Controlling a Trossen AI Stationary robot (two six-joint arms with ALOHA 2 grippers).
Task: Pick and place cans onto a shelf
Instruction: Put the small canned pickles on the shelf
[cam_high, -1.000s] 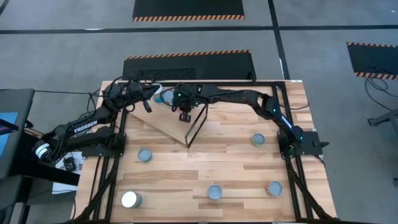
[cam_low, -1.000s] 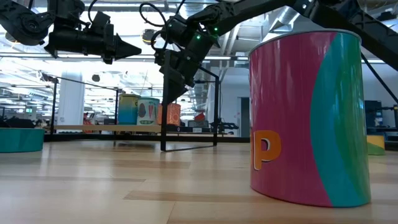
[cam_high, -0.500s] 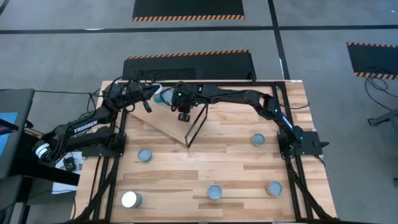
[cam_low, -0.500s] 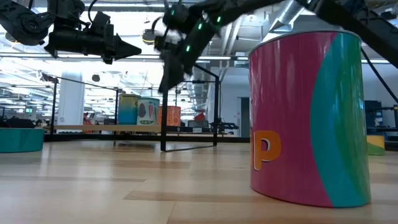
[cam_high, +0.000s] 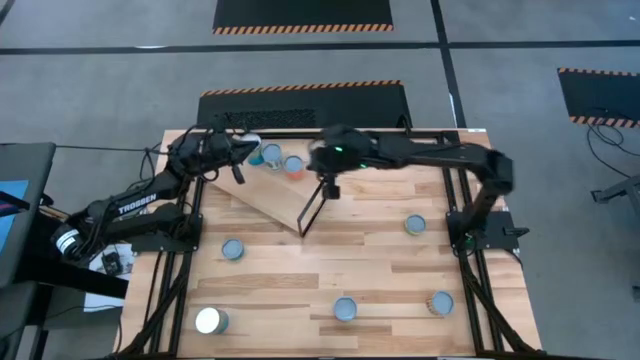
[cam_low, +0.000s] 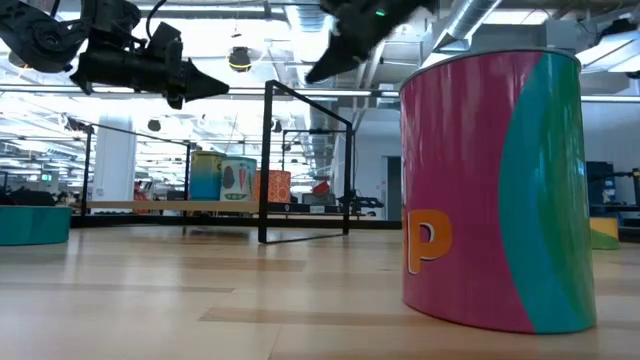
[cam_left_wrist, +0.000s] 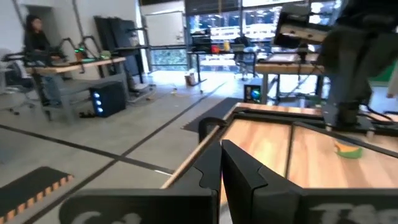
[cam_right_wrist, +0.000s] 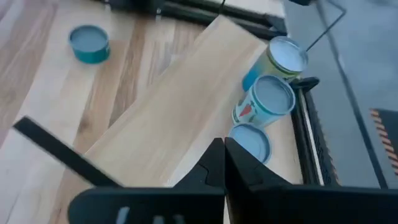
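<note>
Three cans stand upright in a row at the far end of the tilted light-wood shelf: one silvery-topped, one pale-blue-topped with white sides, one orange-sided. In the low view they stand side by side. My right gripper is shut and empty, high above the shelf's black frame. My left gripper is shut and empty, in the air beside the shelf's far left end. Several more cans stand on the table.
Loose cans stand on the tabletop: a teal one, a white-topped one, one at the near middle, one near right and one at the right. A pink-and-teal can stands close before the low camera.
My right gripper has risen and gone toward the table's right edge, away from the cans on the shelf. The orange-sided can, hidden under that arm before, now shows standing on the shelf.
</note>
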